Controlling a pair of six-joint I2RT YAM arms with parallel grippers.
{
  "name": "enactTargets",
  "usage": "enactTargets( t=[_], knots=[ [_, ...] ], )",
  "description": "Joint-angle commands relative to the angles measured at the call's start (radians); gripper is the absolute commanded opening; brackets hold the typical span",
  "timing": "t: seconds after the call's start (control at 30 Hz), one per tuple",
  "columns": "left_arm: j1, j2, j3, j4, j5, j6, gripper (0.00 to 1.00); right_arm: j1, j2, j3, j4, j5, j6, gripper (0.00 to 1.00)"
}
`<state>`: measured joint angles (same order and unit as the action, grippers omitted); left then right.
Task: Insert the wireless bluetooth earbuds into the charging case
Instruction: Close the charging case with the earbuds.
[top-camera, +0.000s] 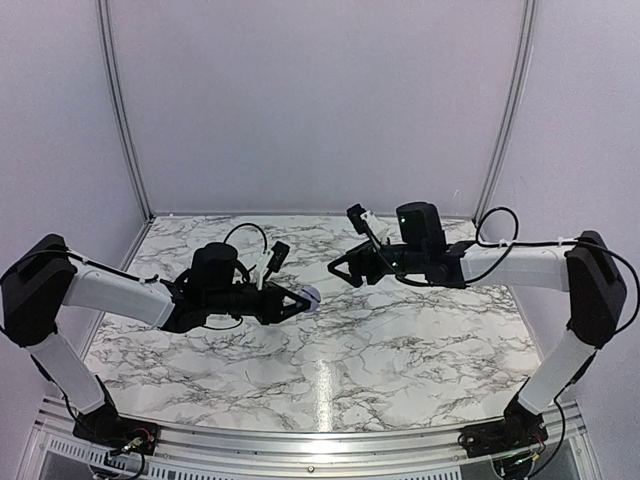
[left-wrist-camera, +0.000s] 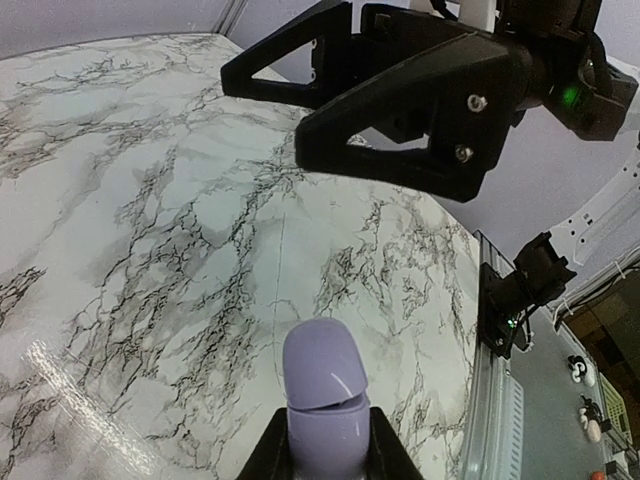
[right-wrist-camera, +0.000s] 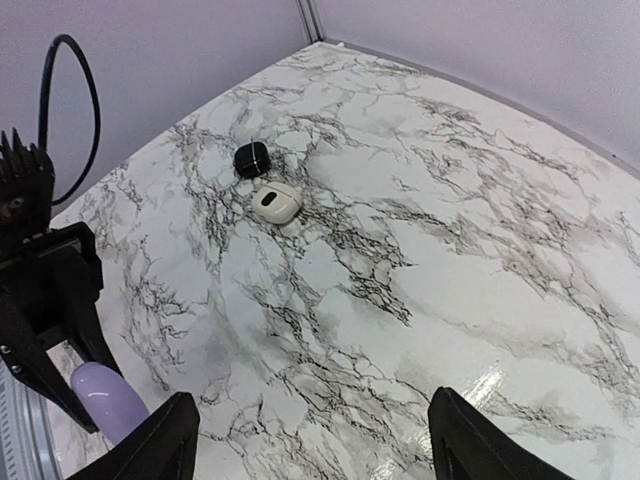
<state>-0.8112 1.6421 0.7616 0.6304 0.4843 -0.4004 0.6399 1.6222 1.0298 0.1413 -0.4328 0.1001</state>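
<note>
The lilac charging case (left-wrist-camera: 321, 372) is a smooth, rounded plastic shell. It is probably light and slippery, with a lid seam across its middle, so the safest hold is a pinch across the lower half, below that seam. The left gripper (top-camera: 299, 300) holds it that way, fingers closed on its base. The arm reaches level above the marble surface (top-camera: 400, 340), lid end toward the right gripper (top-camera: 337, 268). That gripper hangs near the case, fingers spread wide and empty. A black case (right-wrist-camera: 252, 157) and a white case (right-wrist-camera: 276, 203) lie just beside each other on the surface. Tiny specks (left-wrist-camera: 578, 370) beyond the surface's edge may be earbuds; they are too small to tell.
</note>
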Motion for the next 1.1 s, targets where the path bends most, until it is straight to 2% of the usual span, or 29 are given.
enactTargets(
  t=[0.0,0.2,0.67,0.87,1.07],
  knots=[
    [-0.009,-0.008,0.036,0.028,0.037,-0.018,0.00,0.073,0.017,0.064,-0.035,0.199,-0.076,0.79],
    [-0.009,0.010,0.068,0.028,0.038,-0.057,0.00,0.138,0.038,0.093,-0.063,0.362,-0.147,0.81],
    [0.009,0.027,0.099,0.028,0.025,-0.113,0.00,0.278,0.065,0.096,-0.091,0.428,-0.303,0.81],
    [0.018,0.034,0.104,0.028,0.007,-0.140,0.00,0.355,0.078,0.108,-0.099,0.538,-0.367,0.79],
    [0.048,0.013,0.096,0.028,-0.029,-0.170,0.00,0.397,0.081,0.087,-0.099,0.535,-0.379,0.78]
  ],
)
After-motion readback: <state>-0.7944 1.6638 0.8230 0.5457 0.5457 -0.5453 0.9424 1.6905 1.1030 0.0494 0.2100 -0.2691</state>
